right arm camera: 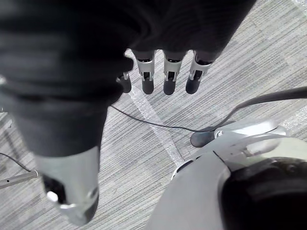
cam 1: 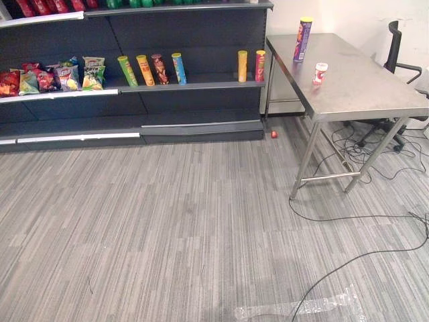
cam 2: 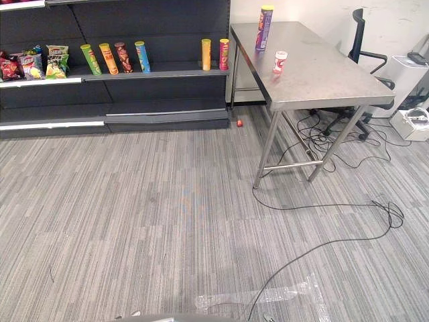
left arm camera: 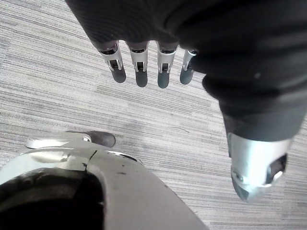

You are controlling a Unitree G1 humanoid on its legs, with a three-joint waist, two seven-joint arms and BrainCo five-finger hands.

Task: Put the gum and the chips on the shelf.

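Observation:
A tall purple chips can (cam 1: pixel 303 39) stands upright at the far end of a steel table (cam 1: pixel 365 94) on the right. A small white and red gum tub (cam 1: pixel 320 73) stands on the same table, nearer to me than the can. The dark shelf (cam 1: pixel 194 86) runs along the back wall to the left of the table. My left hand (left arm camera: pixel 141 67) hangs over the grey carpet, fingers straight, nothing in it. My right hand (right arm camera: pixel 168 74) hangs the same way, open and holding nothing. Both are far from the table.
Several upright chips cans (cam 1: pixel 151 69) and chip bags (cam 1: pixel 57 77) fill the middle shelf board, with a gap between the cans. A small red thing (cam 1: pixel 273 134) lies on the floor by the shelf's corner. A black office chair (cam 1: pixel 395 50) stands behind the table. Clear tape (cam 1: pixel 301 307) is stuck on the carpet.

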